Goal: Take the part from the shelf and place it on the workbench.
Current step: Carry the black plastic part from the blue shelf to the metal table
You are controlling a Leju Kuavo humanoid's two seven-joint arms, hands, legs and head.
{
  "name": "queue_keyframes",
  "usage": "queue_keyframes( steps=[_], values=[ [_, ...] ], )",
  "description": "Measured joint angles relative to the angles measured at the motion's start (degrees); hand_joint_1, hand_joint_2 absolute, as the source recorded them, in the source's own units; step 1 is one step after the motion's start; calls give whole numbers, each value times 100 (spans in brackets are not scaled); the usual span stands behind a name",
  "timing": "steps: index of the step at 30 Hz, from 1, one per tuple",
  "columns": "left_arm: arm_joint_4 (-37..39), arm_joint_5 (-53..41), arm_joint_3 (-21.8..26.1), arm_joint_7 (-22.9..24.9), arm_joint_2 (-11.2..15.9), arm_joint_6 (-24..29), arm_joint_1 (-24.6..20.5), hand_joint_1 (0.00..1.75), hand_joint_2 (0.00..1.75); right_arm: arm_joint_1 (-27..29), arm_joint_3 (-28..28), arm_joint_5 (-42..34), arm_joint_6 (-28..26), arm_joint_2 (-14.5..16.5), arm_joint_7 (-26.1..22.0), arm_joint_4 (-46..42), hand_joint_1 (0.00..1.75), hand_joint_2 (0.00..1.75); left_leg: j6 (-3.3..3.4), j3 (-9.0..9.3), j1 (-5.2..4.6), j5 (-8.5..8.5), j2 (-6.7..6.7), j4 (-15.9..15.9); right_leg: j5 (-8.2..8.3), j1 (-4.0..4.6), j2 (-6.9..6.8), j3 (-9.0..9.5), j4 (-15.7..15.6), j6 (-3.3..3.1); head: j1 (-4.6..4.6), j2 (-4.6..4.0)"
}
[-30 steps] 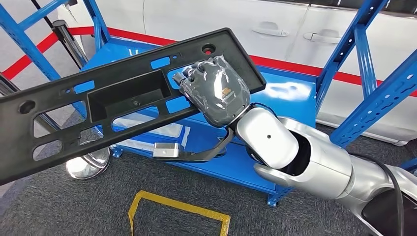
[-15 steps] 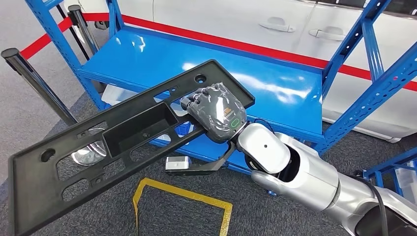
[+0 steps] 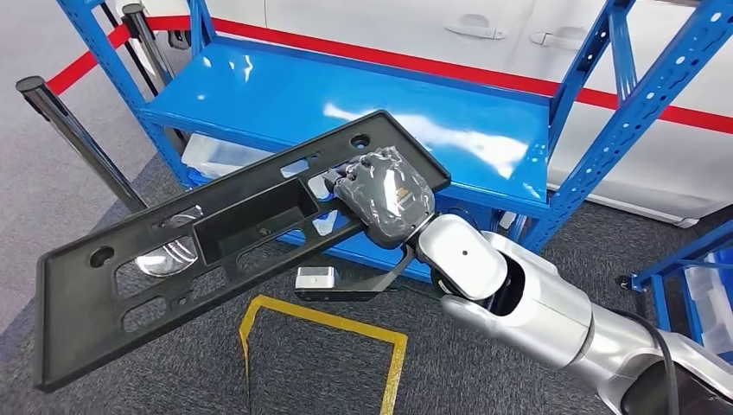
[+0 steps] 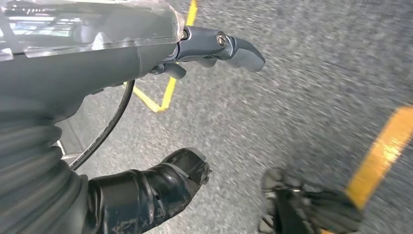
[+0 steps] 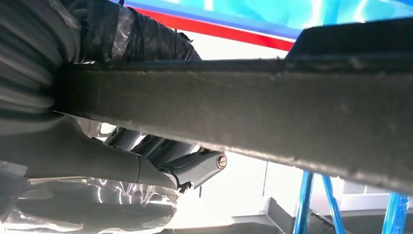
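While gripping the black part [image 3: 233, 251] near one end, the right hand [image 3: 387, 197] holds it tilted in the air in front of the blue shelf [image 3: 363, 104], clear of the shelf boards. Fingers wrap over the part's edge; the long panel slopes down to the robot's left, above grey carpet with yellow tape [image 3: 328, 337]. Left hand [image 4: 122, 63] hangs over the floor, empty, fingers apart.
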Motion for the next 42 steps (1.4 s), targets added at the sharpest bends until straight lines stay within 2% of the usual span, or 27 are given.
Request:
queue_keyframes(
  steps=[1, 2, 4, 6, 9, 10, 11, 14, 15, 16, 17, 19, 21, 22, 24, 26, 27, 29, 30, 31, 32, 34, 35, 36, 37, 40, 42],
  values=[
    [0, 0, -2, 0, 7, 0, 1, 0, 175, 11, 0, 0, 0, 0, 0, 13, 175, 175, -48, 75, 28, 55, 1, 46, 40, -25, -2, -98, 41, 29, -4, 0],
    [0, 0, -3, 0, 12, 0, 1, 0, 175, 22, 0, 0, 0, 0, 0, 25, 175, 175, -106, 257, 64, 184, 7, -122, 73, -59, -4, -204, 103, 64, -5, 0],
    [-1, 0, -5, 0, 13, -2, -11, 0, 175, 33, -2, -1, -1, 0, 0, 40, 175, 175, -229, 750, 127, 348, 13, -813, 112, -103, -4, -405, 248, 146, -28, 0],
    [-1, 0, -9, 1, 8, -7, -17, 0, 175, 37, -10, -1, -1, 3, 0, 48, 175, 175, -204, 972, 143, 344, -9, -1201, 151, -84, 4, -536, 371, 221, -52, 0],
    [0, 0, -30, 4, 9, -9, -5, 0, 175, 51, -22, 1, -1, 4, 0, 70, 175, 175, -62, 895, 139, 370, -30, -1150, 206, -73, 26, -597, 445, 288, -51, 0],
    [0, 0, -38, 4, 9, -9, -9, 0, 175, 58, -23, 1, 0, 4, 0, 80, 175, 175, -8, 856, 135, 399, -27, -1140, 128, -82, 29, -630, 504, 305, -47, 0],
    [0, 0, -43, 4, 10, -9, -13, 0, 175, 61, -26, 1, 0, 4, -1, 86, 175, 175, 58, 802, 133, 445, -21, -1145, -59, -87, 34, -694, 674, 323, -37, 0],
    [0, 0, -48, 4, 12, -6, -21, 0, 175, 61, -36, -1, 1, 4, -1, 95, 175, 175, 196, 606, 97, 609, -9, -1162, -874, -74, 48, -964, 1712, 348, -5, 0],
    [0, 0, -49, 2, 13, -6, -20, 0, 175, 63, -37, -1, 1, 4, 0, 100, 175, 175, 212, 541, 71, 656, -8, -1164, -1003, -63, 50, -991, 1990, 328, -2, 0],
    [0, 0, -50, -1, 14, -8, -20, 0, 175, 65, -37, -1, 2, 4, -1, 109, 175, 175, 223, 481, 38, 698, -10, -1166, -1011, -46, 52, -937, 2101, 287, -1, 0],
    [0, 0, -51, -5, 16, -10, -20, 0, 175, 65, -37, -1, 4, 4, -1, 118, 175, 175, 232, 429, -3, 737, -12, -1169, -910, -16, 55, -783, 2004, 222, 2, 0],
    [-1, 5, -52, -16, 3, -13, -20, 0, 175, 58, -37, -4, 9, 4, -2, 129, 175, 175, 248, 369, -66, 808, -14, -1188, -646, 96, 61, -247, 1305, -1, -1, 0],
    [-1, 17, -56, -19, -17, -14, -24, 0, 175, 33, -38, -13, 13, 8, -2, 129, 175, 175, 244, 358, -85, 892, 0, -1243, -596, 197, 47, 232, 568, -206, -17, 0],
    [-1, 22, -60, -11, -25, -13, -27, 0, 175, 10, -38, -18, 15, 11, -2, 131, 175, 175, 230, 365, -70, 939, 11, -1283, -610, 232, 38, 337, 365, -263, -19, 0],
    [0, 25, -72, 9, -12, -6, -30, 0, 175, -32, -39, -20, 31, 18, 0, 138, 175, 175, 182, 382, -64, 1040, 21, -1382, -504, 236, 26, 391, 150, -289, 6, 0],
    [0, 34, -81, -80, 5, -38, -29, 0, 175, -79, -34, -20, 138, 38, 55, 145, 175, 175, 132, 341, -94, 980, 4, -1363, -328, 191, 6, 445, -80, -246, 22, 0],
    [0, 57, -83, -252, 4, -102, -19, 0, 175, -171, -12, -19, 282, 62, 138, 133, 175, 175, 107, 248, -101, 798, -6, -1159, -245, 155, -3, 449, -170, -214, 19, 0],
    [0, 131, -84, -739, -18, -265, 7, 0, 175, -528, 63, -27, 690, 122, 389, 50, 175, 175, 43, -11, -60, 327, -8, -470, -172, 131, -5, 369, -176, -171, 14, 0],
    [0, 168, -84, -990, -32, -340, 17, 0, 175, -764, 106, -43, 907, 149, 530, -17, 175, 175, -1, -128, -30, 164, -5, -104, -152, 118, -7, 305, -141, -155, 11, 0],
    [0, 193, -84, -1144, -42, -379, 19, 0, 175, -954, 133, -65, 1063, 169, 636, -83, 175, 175, -45, -152, 0, 146, 1, 76, -148, 103, -13, 249, -95, -133, 11, 0],
    [0, 211, -83, -1235, -51, -403, 21, 0, 175, -1098, 151, -88, 1164, 189, 711, -142, 175, 175, -96, -70, 32, 226, 7, 61, -156, 77, -21, 195, -33, -108, 12, 0],
    [0, 227, -83, -1288, -70, -425, 25, 0, 175, -1244, 186, -120, 1242, 220, 772, -228, 175, 175, -218, 362, 99, 467, 32, -523, -213, 10, -35, 90, 142, -16, 7, 0],
    [0, 230, -82, -1290, -88, -430, 24, 0, 175, -1291, 208, -123, 1243, 232, 777, -261, 175, 175, -248, 578, 102, 517, 37, -830, -255, -8, -33, 18, 253, 44, -11, 0],
    [0, 231, -82, -1290, -102, -432, 21, 0, 175, -1338, 230, -122, 1237, 242, 773, -288, 175, 175, -237, 704, 102, 515, 36, -1024, -294, -13, -29, -47, 364, 99, -29, 0],
    [0, 230, -81, -1288, -113, -433, 20, 0, 175, -1385, 247, -119, 1231, 250, 767, -316, 175, 175, -186, 744, 95, 460, 29, -1094, -325, -3, -21, -106, 461, 141, -43, 0],
    [0, 230, -79, -1284, -123, -434, 35, 0, 175, -1455, 271, -110, 1216, 258, 755, -365, 175, 175, 39, 702, 99, 414, 11, -1051, -388, 9, -6, -174, 606, 197, -47, 0],
    [0, 232, -79, -1283, -132, -433, 42, 0, 175, -1479, 287, -107, 1198, 258, 756, -380, 175, 175, 124, 690, 108, 446, 9, -1066, -605, -16, 13, -286, 892, 252, -41, 0]
  ],
)
